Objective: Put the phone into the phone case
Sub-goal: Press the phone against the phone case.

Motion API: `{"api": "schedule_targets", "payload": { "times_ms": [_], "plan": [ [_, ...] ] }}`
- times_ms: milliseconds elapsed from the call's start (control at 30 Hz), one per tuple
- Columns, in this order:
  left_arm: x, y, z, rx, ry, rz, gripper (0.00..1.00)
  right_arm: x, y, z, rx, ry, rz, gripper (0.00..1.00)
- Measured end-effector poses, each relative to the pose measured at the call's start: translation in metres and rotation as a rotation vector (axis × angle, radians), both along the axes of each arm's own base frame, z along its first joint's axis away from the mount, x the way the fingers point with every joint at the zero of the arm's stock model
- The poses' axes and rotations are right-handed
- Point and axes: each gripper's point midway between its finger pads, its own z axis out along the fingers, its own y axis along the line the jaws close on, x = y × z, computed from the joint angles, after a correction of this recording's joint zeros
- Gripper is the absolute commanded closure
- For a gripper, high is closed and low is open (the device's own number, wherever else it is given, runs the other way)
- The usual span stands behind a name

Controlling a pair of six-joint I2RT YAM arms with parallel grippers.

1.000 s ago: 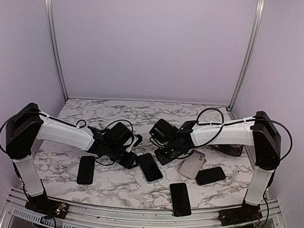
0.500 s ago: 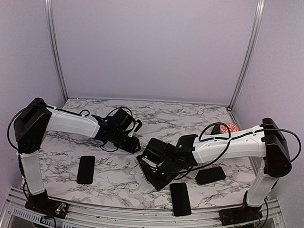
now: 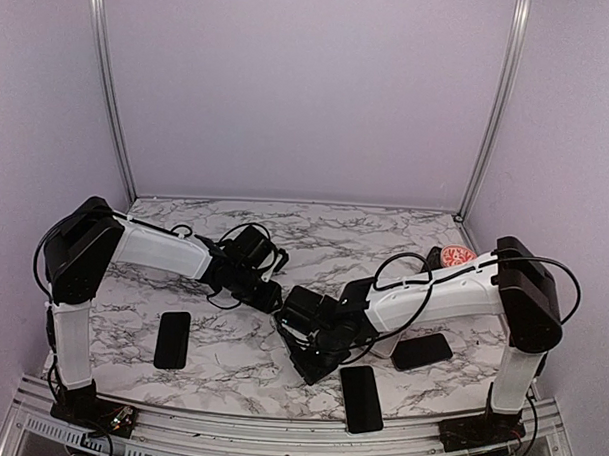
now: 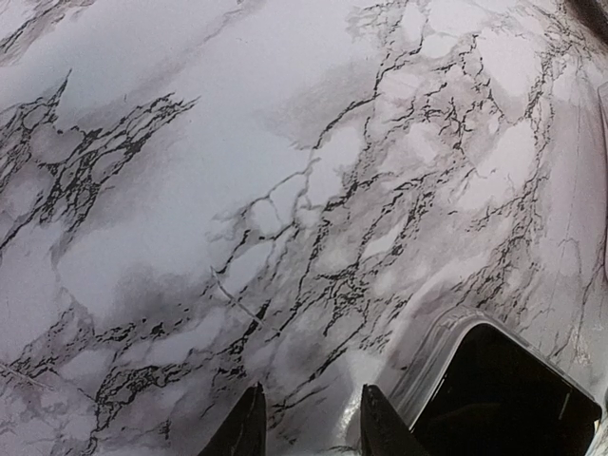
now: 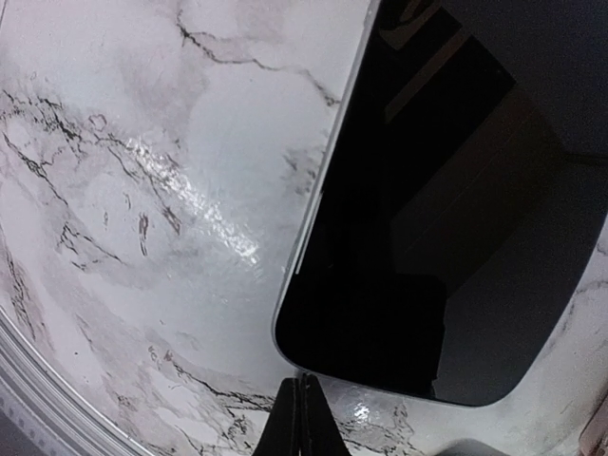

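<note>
Right wrist — glossy blk phone (image 5: 427, 237), rounded corners, on veined marble table (image 5: 142, 190).

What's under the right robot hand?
A phone with a dark screen lies flat on the marble table, just beyond the shut right gripper. From above, that gripper hides it.
</note>
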Motion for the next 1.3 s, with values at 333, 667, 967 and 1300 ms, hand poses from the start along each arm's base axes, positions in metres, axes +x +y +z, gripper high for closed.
{"api": "schedule_targets", "payload": {
  "times_ms": [333, 667, 967, 1300],
  "plan": [
    [0.001, 0.0, 0.0, 0.0, -0.004, -0.001, 0.67, 0.018, 0.001, 0.002, 0.021, -0.034, -0.053, 1.0],
    [0.002, 0.003, 0.001, 0.015, -0.021, -0.004, 0.63, 0.016, 0.002, 0.003, 0.022, -0.04, -0.014, 0.92],
    [0.012, 0.02, 0.037, 0.014, -0.108, 0.04, 0.62, 0.005, 0.02, 0.05, 0.136, -0.106, 0.093, 0.91],
    [0.001, 0.027, 0.035, -0.003, -0.068, 0.044, 0.62, 0.04, 0.017, 0.026, 0.058, -0.152, 0.021, 0.99]
  ]
}}
